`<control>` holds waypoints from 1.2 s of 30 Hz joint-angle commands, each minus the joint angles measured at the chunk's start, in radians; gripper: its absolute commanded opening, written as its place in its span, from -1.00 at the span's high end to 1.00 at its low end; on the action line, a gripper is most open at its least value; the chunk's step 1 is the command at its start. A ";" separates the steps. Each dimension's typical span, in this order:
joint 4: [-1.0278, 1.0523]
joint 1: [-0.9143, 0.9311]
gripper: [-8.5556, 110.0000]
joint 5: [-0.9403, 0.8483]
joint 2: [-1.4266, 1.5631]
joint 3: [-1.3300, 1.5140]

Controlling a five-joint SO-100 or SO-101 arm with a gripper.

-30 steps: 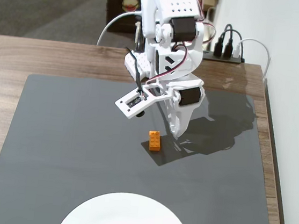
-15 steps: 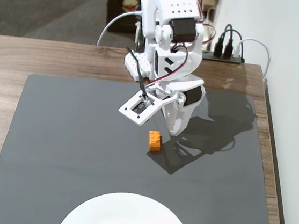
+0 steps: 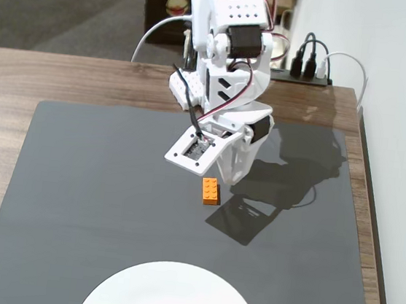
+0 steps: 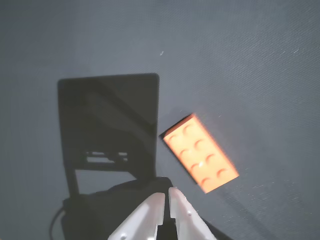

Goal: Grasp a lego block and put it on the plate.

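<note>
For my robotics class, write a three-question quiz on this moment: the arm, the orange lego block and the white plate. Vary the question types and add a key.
1. True or false: the lego block lies on the plate.
2. In the wrist view, the gripper is: A open around the block, B shut beside the block, C shut on the block.
3. Fill in: the block rests on the dark ____.

Key: 1 false; 2 B; 3 mat.

Brick orange, plain, studs same colour. Plate plain white, no markings. Mat dark grey, fine woven texture in wrist view. Table brown woodgrain. Arm white with black motors, red and black wires.
</note>
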 commanded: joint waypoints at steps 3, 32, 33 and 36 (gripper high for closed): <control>0.000 -0.006 0.85 -0.023 -0.002 -0.009; 0.433 0.123 0.85 -0.313 -0.003 -0.336; 0.453 0.132 0.85 -0.336 -0.003 -0.353; 0.495 0.172 0.85 -0.426 -0.003 -0.385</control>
